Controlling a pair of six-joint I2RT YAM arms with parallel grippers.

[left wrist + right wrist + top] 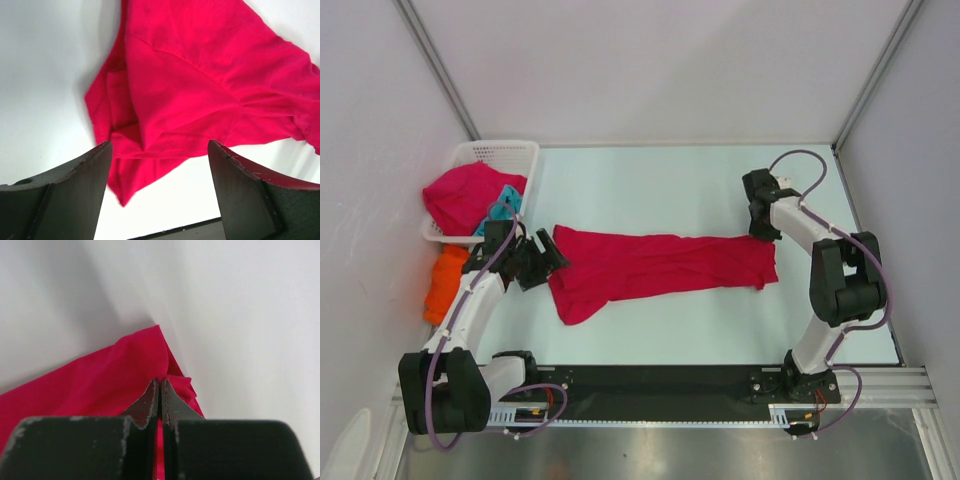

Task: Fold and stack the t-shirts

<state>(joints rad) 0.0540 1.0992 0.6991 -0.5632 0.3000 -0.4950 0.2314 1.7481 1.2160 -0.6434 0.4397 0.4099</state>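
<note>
A crimson-red t-shirt (660, 265) lies stretched in a long band across the middle of the table. Its rumpled left end (200, 75) fills the left wrist view. My left gripper (552, 262) hovers at that end, open (159, 145), with nothing between its fingers. My right gripper (763, 232) is at the shirt's far right corner, shut (160, 381) with a pinch of the red cloth (100, 385) between its tips. A second red t-shirt (465, 195) and a teal one (500, 212) sit in the basket. An orange t-shirt (445, 280) lies beside it.
A white lattice basket (495, 155) stands at the table's far left. White walls close in the back and both sides. A black rail (660, 385) with the arm bases runs along the near edge.
</note>
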